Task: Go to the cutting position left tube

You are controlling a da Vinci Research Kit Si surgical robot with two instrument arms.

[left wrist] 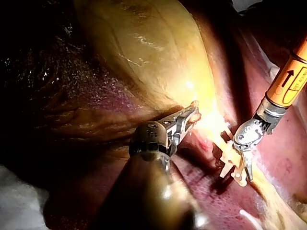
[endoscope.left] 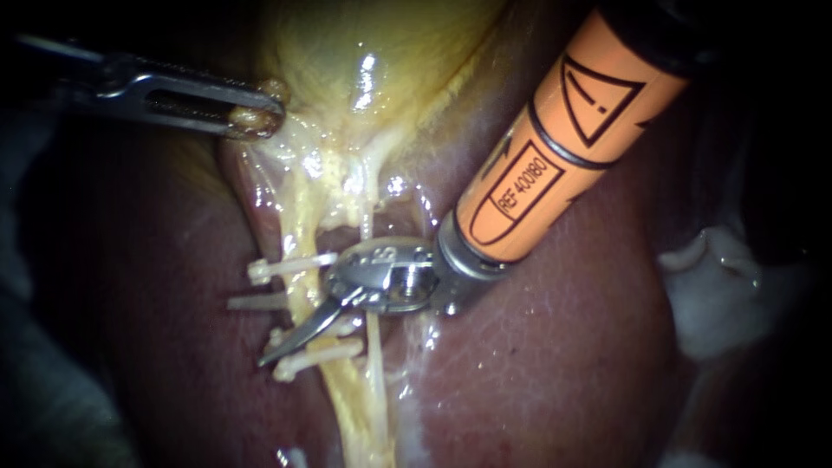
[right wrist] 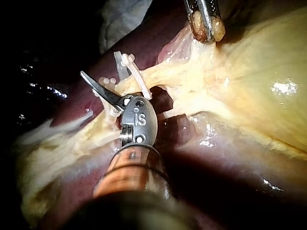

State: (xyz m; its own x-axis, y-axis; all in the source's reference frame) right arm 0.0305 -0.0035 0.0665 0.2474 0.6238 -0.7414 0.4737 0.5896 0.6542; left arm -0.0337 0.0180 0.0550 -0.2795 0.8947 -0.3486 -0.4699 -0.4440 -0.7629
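Where it is: the left tube [endoscope.left: 300,227] is a thin yellow string. It runs down from the gallbladder [endoscope.left: 373,52] over the dark red liver [endoscope.left: 537,347], just beside a thinner tube [endoscope.left: 375,347].
How it feels: I think it is soft, wet, slippery, very light and easy to tear.
Hard bits: small white clips [endoscope.left: 288,267] are squeezed across the left tube, some higher, some lower.
Where to go: I would aim for the bare part between the clips, never on one.
Left side: my left instrument [endoscope.left: 260,113] is shiny metal, and its tool is pinching a yellow lump of the gallbladder.
Right side: my right instrument [endoscope.left: 270,355] has an orange shaft and a silver tip. One thin blade lies across the left tube between the clips. I can tell the tool is spread, not pressed together.
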